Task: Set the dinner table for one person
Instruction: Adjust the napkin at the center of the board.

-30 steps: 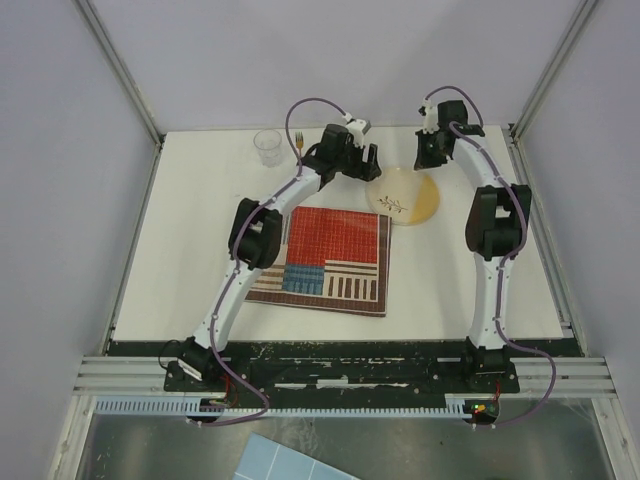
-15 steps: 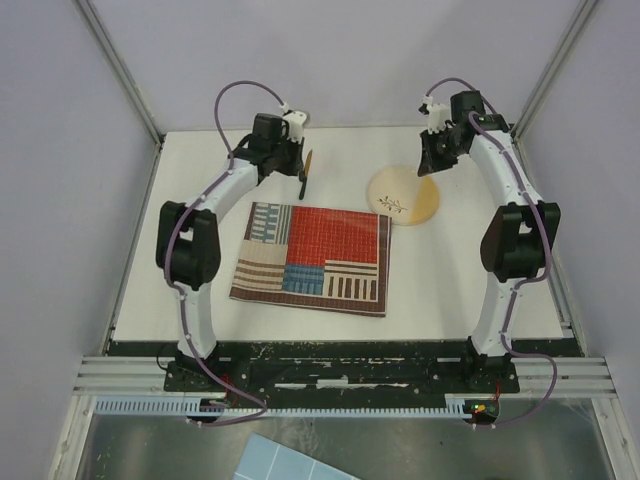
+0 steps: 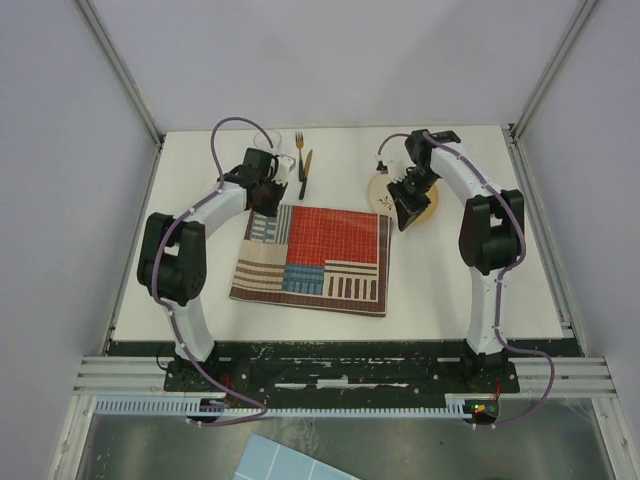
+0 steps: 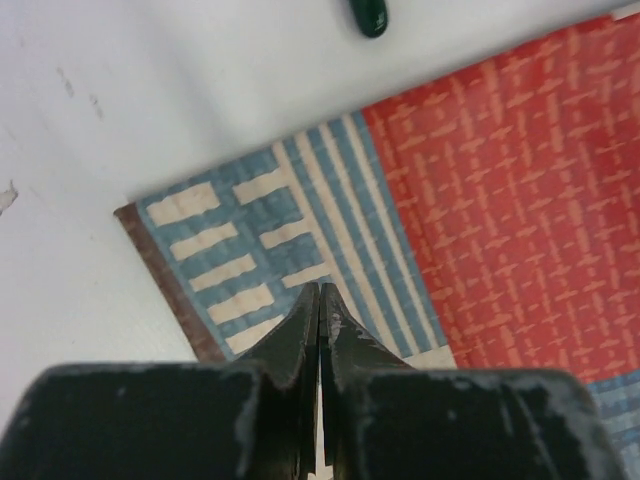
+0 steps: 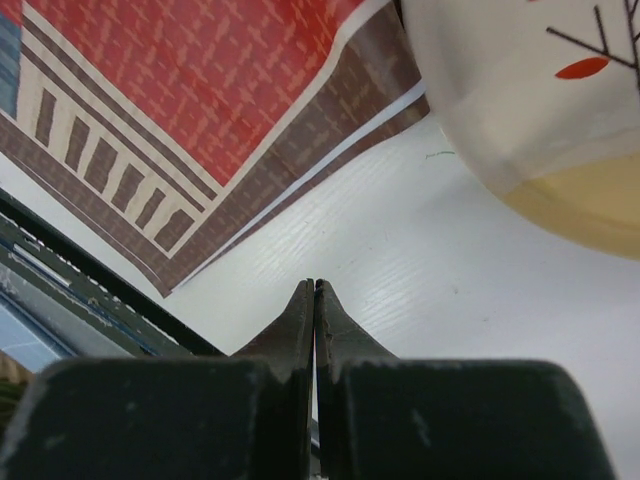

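Observation:
The white dinner table (image 3: pixel 450 280) carries a red, blue and beige striped placemat (image 3: pixel 320 255) at its middle. A cream plate with a twig drawing (image 3: pixel 430 200) lies just past the mat's far right corner. My left gripper (image 3: pixel 268 200) hangs shut and empty over the mat's far left corner, its tips (image 4: pixel 320 290) above the blue stripes (image 4: pixel 240 260). My right gripper (image 3: pixel 402 220) is shut too, holding nothing, with its tips (image 5: pixel 314 285) over bare table between the plate (image 5: pixel 530 100) and the mat (image 5: pixel 200 90).
A fork (image 3: pixel 298 142) and a dark-handled piece of cutlery (image 3: pixel 307 162) lie side by side behind the mat; a dark handle end (image 4: pixel 373 15) shows in the left wrist view. Metal rails (image 3: pixel 340 372) run along the near edge by the arm bases.
The left arm swung from the back middle round to the mat's far left corner and its jaws closed. The right arm came forward to the plate. The clear glass is now partly hidden.

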Robot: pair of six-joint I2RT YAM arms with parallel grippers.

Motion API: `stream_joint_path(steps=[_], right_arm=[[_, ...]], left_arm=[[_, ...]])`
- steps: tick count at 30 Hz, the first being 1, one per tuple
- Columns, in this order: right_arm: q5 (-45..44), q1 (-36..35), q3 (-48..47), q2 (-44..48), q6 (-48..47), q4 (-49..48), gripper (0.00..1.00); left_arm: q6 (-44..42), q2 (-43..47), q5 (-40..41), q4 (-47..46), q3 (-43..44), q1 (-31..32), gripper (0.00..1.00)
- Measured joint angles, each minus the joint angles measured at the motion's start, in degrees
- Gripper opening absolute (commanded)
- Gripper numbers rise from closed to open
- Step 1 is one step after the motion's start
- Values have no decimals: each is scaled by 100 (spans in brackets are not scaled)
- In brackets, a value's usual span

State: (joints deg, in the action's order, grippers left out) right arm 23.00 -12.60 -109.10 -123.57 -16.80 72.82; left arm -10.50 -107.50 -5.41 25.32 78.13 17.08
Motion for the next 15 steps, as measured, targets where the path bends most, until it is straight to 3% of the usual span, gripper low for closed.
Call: stream_joint_path(steps=[15], right_arm=[[-271, -136, -76, -820, -151, 302, 2]], left_arm=[[0, 63, 509, -17, -297, -577, 3]])
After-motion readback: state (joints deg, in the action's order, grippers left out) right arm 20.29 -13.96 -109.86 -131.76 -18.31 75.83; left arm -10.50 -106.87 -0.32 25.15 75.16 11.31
